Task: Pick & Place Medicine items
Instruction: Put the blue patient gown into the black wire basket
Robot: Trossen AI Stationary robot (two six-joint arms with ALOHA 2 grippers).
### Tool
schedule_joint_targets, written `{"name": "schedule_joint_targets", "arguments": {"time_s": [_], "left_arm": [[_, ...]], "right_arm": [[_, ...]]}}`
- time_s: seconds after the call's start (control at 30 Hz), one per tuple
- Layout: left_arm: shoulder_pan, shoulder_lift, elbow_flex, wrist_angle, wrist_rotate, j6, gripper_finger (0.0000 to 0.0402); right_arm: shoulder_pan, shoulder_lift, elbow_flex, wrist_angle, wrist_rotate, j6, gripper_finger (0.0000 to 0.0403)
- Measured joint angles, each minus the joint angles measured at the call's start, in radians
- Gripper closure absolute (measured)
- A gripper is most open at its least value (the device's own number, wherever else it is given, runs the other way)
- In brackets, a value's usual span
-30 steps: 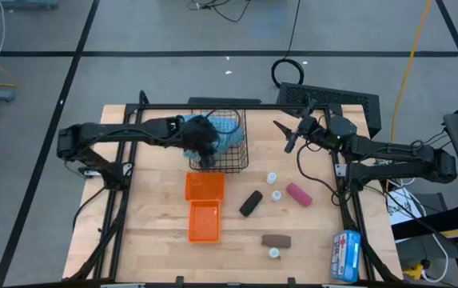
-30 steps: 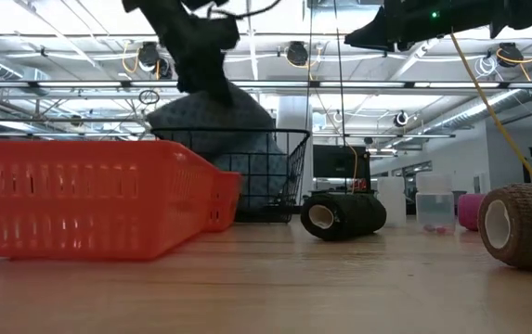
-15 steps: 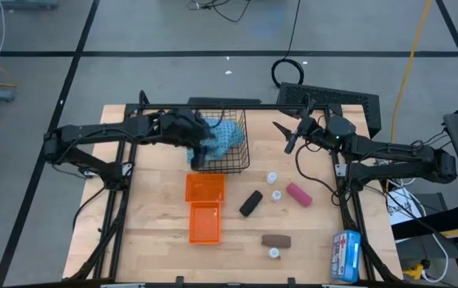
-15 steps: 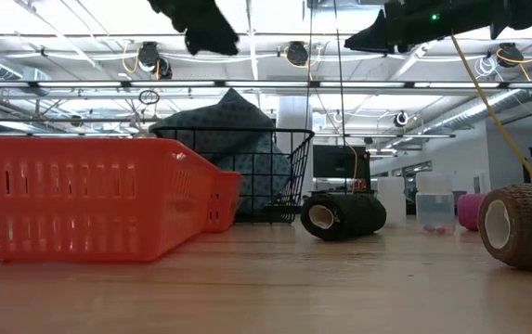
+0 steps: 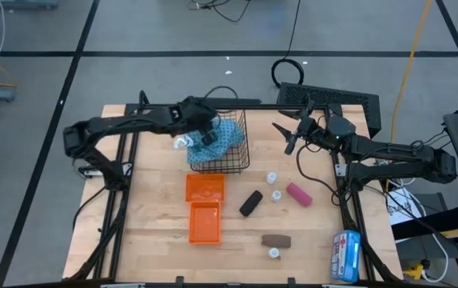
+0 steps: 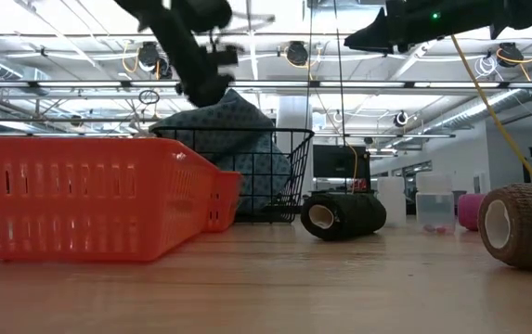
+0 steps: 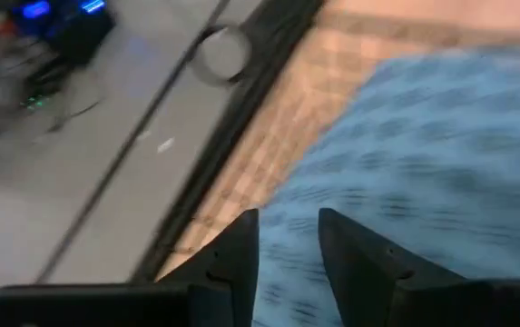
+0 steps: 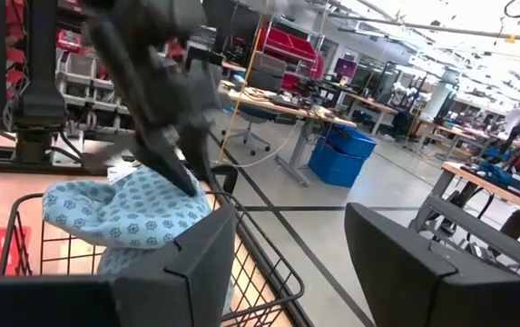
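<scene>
Left gripper (image 5: 200, 134) hovers above the wire basket (image 5: 236, 164) in the upper middle of the high view, fingers (image 7: 234, 254) a little apart with nothing between them. The blue pouch (image 5: 222, 138) sits inside that basket, poking above the rim. Right gripper (image 5: 283, 134) waits at upper right, well clear of the tabletop (image 5: 157, 232), fingers spread and empty. Still out on the wood: the black oblong (image 5: 250, 203) at centre, the pink oblong (image 5: 298, 194) to its right, two vials (image 5: 272, 178) between them, the brown bar (image 5: 276, 241) lower down with a third vial (image 5: 273, 254) just below it.
</scene>
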Motion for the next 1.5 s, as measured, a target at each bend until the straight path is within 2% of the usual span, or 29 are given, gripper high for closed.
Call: {"name": "schedule_joint_targets", "arguments": {"time_s": [0.07, 0.27, 0.33, 0.47, 0.67, 0.83, 0.97, 1.1, 1.3, 1.5], "left_arm": [[0.006, 0.04, 0.0, -0.009, -0.003, -0.006, 0.0289], [0.002, 0.054, -0.001, -0.029, 0.386, 0.021, 0.0314], [0.0, 0.037, -0.001, -0.03, 0.467, 0.015, 0.0322], [-0.002, 0.006, -0.001, -0.02, 0.563, -0.006, 0.0338], [-0.018, -0.009, 0.0, 0.034, 0.586, -0.066, 0.036], [-0.056, 0.06, -0.001, 0.048, 0.583, -0.067, 0.0381], [-0.075, 0.133, 0.0, 0.095, 0.51, -0.073, 0.0397], [-0.06, 0.194, 0.0, 0.07, 0.419, -0.11, 0.0387], [-0.015, 0.283, 0.0, 0.077, 0.41, -0.178, 0.0371], [0.029, 0.342, 0.0, 0.082, 0.407, -0.197, 0.0392]], "right_arm": [[0.0, 0.0, 0.0, 0.0, 0.0, 0.0, 0.0205], [0.0, 0.0, 0.0, 0.0, -0.001, 0.0, 0.0204], [0.0, 0.0, 0.0, 0.0, -0.001, 0.0, 0.0204], [0.0, 0.0, 0.0, 0.0, 0.0, 0.0, 0.0204], [0.0, 0.0, 0.0, 0.0, 0.001, 0.0, 0.0204], [0.0, 0.0, 0.0, 0.0, 0.004, -0.004, 0.0204], [0.0, 0.0, 0.0, -0.001, 0.004, -0.007, 0.0204], [0.0, 0.0, 0.0, -0.001, 0.004, -0.007, 0.0204], [0.0, 0.0, 0.0, -0.001, 0.004, -0.005, 0.0204], [0.0, 0.0, 0.0, -0.001, 0.005, -0.004, 0.0206]]}}
